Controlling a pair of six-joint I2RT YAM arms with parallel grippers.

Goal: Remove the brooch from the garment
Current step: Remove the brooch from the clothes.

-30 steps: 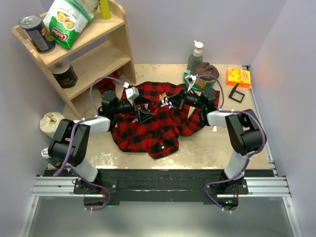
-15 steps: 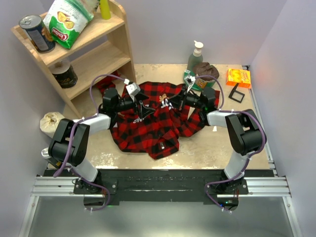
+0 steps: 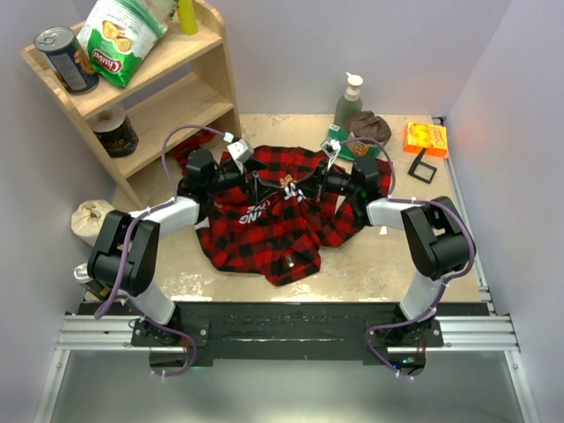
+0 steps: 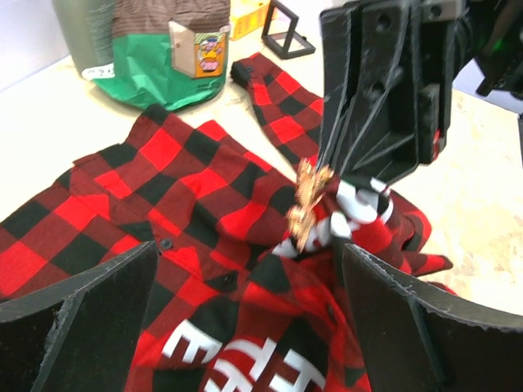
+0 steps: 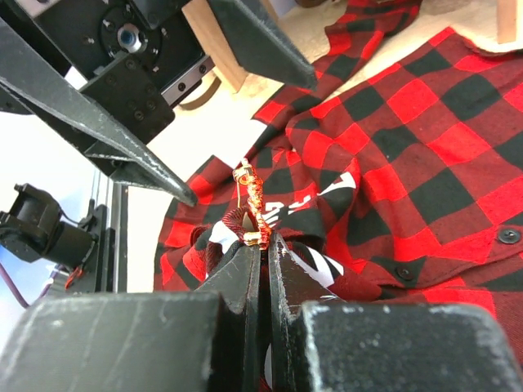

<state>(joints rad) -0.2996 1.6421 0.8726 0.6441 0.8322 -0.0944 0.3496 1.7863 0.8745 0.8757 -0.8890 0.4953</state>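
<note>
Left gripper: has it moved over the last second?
Yes. In the top view the left gripper has shifted up the picture, away from the robot's side, nearer the foot of the wooden shelf.

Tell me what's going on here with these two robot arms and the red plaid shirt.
Both arms are reaching over the garment, which lies crumpled, and working on the brooch. The right gripper is shut on one end of the brooch, and the cloth is drawn up in a small peak beneath it. The left gripper is open, spread wide either side of that peak and gripping nothing. The brooch looks attached to the cloth, so it is not yet off.
</note>
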